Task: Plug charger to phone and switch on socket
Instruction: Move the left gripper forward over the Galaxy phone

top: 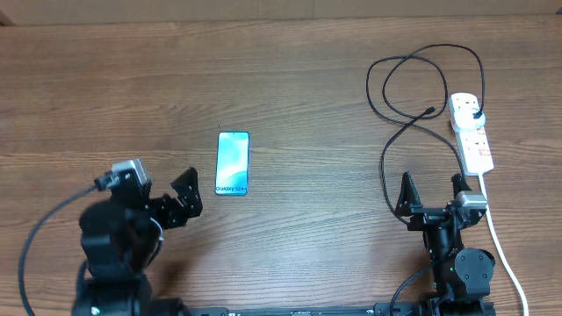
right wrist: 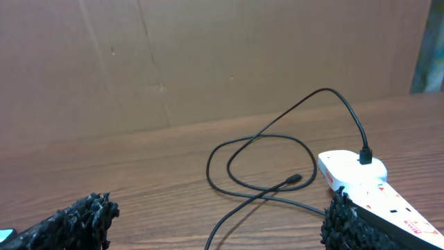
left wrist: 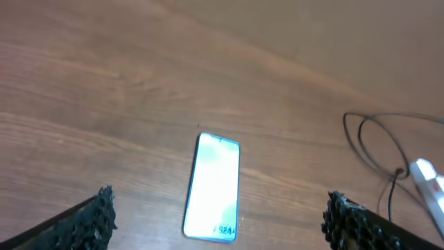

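Note:
The phone [top: 233, 163] lies flat mid-table, its light-blue screen up; it also shows in the left wrist view [left wrist: 213, 187]. My left gripper [top: 186, 204] is open and empty, just left of and below the phone, its fingers wide apart either side of it in the left wrist view [left wrist: 220, 223]. The white socket strip [top: 471, 132] lies at the right, with the charger plug in its far end [right wrist: 365, 156]. The black charger cable [top: 413, 83] loops left of the strip; its loose connector [right wrist: 294, 180] rests on the table. My right gripper [top: 432, 191] is open and empty, below the strip.
The strip's thick white cord [top: 500, 241] runs down the right side past the right arm. The charger cable [top: 384, 180] trails down along the left of the right gripper. A brown cardboard wall [right wrist: 208, 55] stands behind the table.

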Controlling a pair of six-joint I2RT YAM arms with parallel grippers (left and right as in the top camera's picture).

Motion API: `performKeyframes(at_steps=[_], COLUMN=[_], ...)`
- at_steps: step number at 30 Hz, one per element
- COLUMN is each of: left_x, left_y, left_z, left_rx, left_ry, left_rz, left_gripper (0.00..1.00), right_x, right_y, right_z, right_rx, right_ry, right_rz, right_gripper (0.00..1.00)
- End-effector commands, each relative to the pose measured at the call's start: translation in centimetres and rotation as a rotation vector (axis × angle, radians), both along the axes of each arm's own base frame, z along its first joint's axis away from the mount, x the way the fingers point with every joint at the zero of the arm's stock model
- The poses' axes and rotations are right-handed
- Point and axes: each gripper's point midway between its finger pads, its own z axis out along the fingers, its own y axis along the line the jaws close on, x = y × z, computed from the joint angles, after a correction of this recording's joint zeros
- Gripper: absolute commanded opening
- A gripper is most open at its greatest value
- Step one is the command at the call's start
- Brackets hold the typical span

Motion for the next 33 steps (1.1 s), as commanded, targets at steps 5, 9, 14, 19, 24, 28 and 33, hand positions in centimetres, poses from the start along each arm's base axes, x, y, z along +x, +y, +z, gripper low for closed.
performKeyframes(at_steps=[5,9,14,19,24,28,33], left_x=[1.3,1.8,2.7,2.9,3.1,3.8,4.4], left_y=[-0.9,-2.3,-3.7,-4.9,-6.0,-6.6,-7.7], left_z=[4.4,5.8,6.1,4.4,2.7,1.0,-1.4], left_rx=[0.016,0.027,-0.023,-0.056,-0.011,0.024,0.104], left_ry=[0.103,0.127,0.141,0.212,0.266,0.333,0.409], left_rz=[-0.087,-0.194,-0.258,-0.336,-0.404,-0.383,-0.377], left_gripper=[1.0,1.0,1.0,1.0,1.0,1.0,1.0], right_x=[0.0,0.0,0.0,0.0,0.0,0.0,0.0], right_y=[0.2,0.2,0.2,0.2,0.2,0.2,0.2], right_z=[-0.3,-0.3,-0.3,-0.3,-0.3,-0.3,-0.3], right_rx=[0.001,0.001,0.001,0.001,0.001,0.001,0.001], right_ry=[0.002,0.002,0.002,0.002,0.002,0.002,0.002], right_rz=[0.007,0.007,0.007,0.007,0.007,0.007,0.007], right_gripper=[1.0,1.0,1.0,1.0,1.0,1.0,1.0])
